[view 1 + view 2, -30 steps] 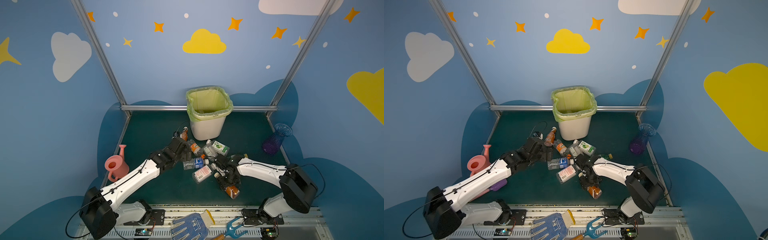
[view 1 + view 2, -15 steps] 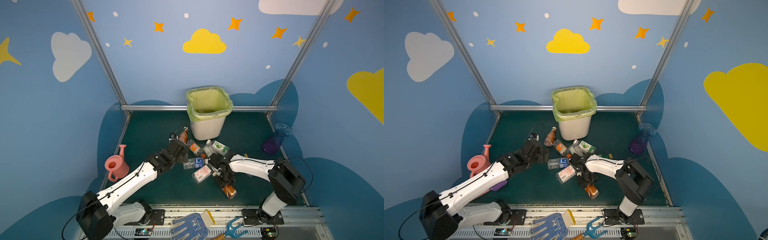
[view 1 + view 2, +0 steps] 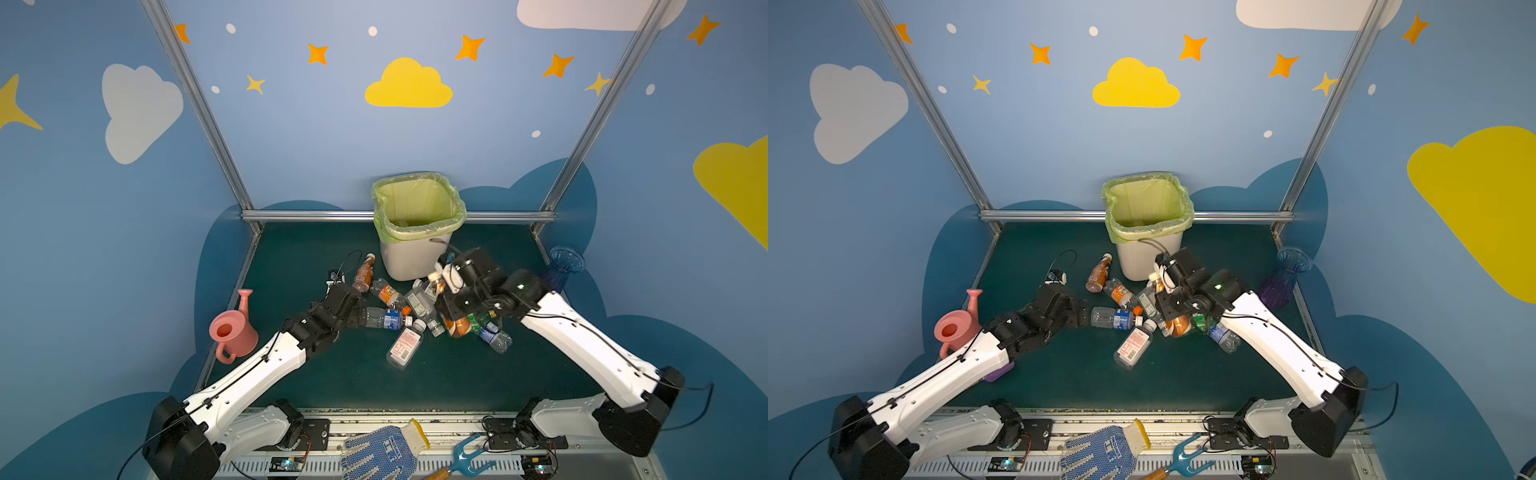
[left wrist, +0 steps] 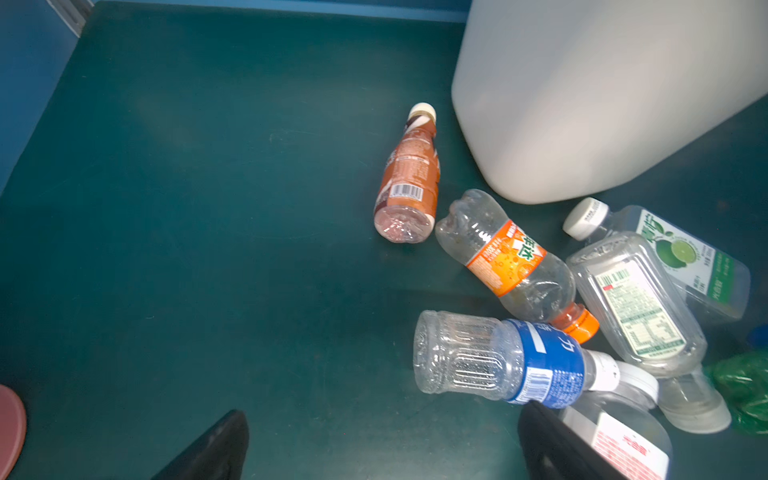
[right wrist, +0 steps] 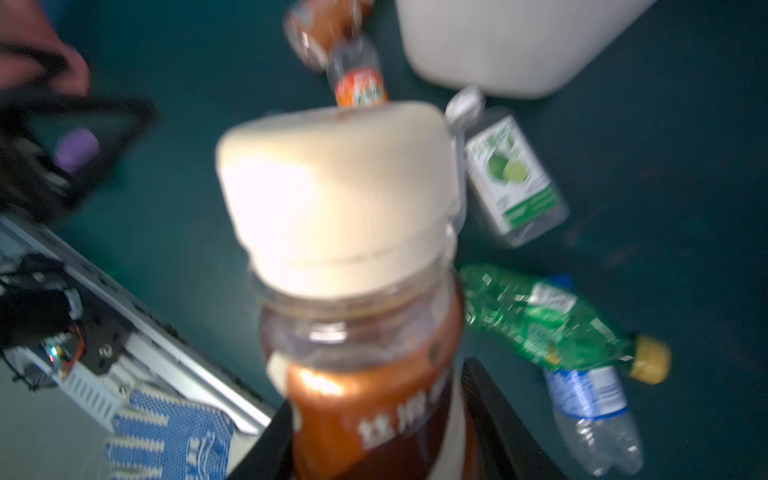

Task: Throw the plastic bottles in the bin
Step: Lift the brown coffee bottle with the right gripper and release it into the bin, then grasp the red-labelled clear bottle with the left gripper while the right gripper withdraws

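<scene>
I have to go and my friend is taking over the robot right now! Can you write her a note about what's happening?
Left gripper: open and empty, low beside the blue-label bottle.
Right gripper: shut on the brown bottle, in front of the bin, not over it.
Done: cannot tell; the bin's inside is too dim to count.
Left: drop the held one in, then about eight more bottles lying on the mat by the bin.
</scene>
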`<state>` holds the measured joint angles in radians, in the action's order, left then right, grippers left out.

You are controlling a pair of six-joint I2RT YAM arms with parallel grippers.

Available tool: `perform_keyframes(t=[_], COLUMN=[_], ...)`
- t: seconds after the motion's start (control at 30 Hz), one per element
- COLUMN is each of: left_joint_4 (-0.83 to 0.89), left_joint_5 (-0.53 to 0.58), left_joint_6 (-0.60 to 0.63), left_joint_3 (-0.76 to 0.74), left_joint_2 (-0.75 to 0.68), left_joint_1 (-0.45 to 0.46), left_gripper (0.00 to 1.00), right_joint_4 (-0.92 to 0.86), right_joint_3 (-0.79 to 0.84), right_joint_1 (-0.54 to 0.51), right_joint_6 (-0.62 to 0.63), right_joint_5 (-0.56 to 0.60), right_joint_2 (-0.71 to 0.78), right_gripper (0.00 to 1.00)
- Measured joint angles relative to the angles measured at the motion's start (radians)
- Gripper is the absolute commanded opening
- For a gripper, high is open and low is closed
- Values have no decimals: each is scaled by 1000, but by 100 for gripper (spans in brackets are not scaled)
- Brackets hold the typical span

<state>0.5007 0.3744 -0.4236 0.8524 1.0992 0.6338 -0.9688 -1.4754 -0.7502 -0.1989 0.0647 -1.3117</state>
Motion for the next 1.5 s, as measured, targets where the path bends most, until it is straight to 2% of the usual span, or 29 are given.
perform_keyframes(t=[0.17, 0.23, 0.37, 0.5, 0.6, 0.7, 0.77, 0.8, 0.87, 0.93, 1.0, 1.1, 1.3, 1.37, 1.5], left_joint_4=[-22, -26, -27, -27, -29, -33, -31, -29, -23, -18, -14, -6, 14, 24, 43], left_joint_5=[-7, -17, -56, -106, -131, -146, -150, -149, -145, -137, -126, -107, -75, -71, -66], left_joint_6=[5, 8, 28, 50, 55, 58, 60, 61, 64, 65, 66, 68, 71, 69, 64], left_joint_3=[0, 0, 0, 0, 0, 0, 1, 2, 2, 4, 8, 19, 50, 69, 109], left_joint_2=[1, 5, 23, 39, 51, 67, 81, 85, 89, 86, 80, 65, 77, 110, 201], left_joint_1=[-10, -10, -10, -9, -3, 7, 17, 21, 34, 49, 66, 99, 204, 244, 329], left_gripper=[100, 100, 100, 100, 100, 100, 100, 100, 100, 100, 100, 100, 100, 100, 100], right_joint_4=[70, 139, 318, 476, 524, 444, 330, 277, 187, 149, 181, 245, 456, 523, 602], right_joint_3=[-367, -457, -525, -541, -636, -891, -1126, -1208, -1270, -1220, -1088, -908, -710, -568, -243], right_joint_1=[94, 127, 185, 256, 291, 296, 298, 298, 306, 317, 323, 333, 332, 345, 420], right_joint_6=[130, 166, 200, 151, 87, 58, 47, 47, 38, 36, 34, 31, 46, 45, 1], right_joint_5=[71, 85, 93, 43, -48, -138, -163, -166, -154, -135, -119, -89, -53, -39, -29], right_joint_2=[8, 15, 21, -37, -198, -483, -726, -815, -915, -908, -810, -582, -161, -28, 130], right_gripper=[44, 45, 47, 48, 54, 61, 77, 80, 89, 95, 98, 98, 98, 98, 98])
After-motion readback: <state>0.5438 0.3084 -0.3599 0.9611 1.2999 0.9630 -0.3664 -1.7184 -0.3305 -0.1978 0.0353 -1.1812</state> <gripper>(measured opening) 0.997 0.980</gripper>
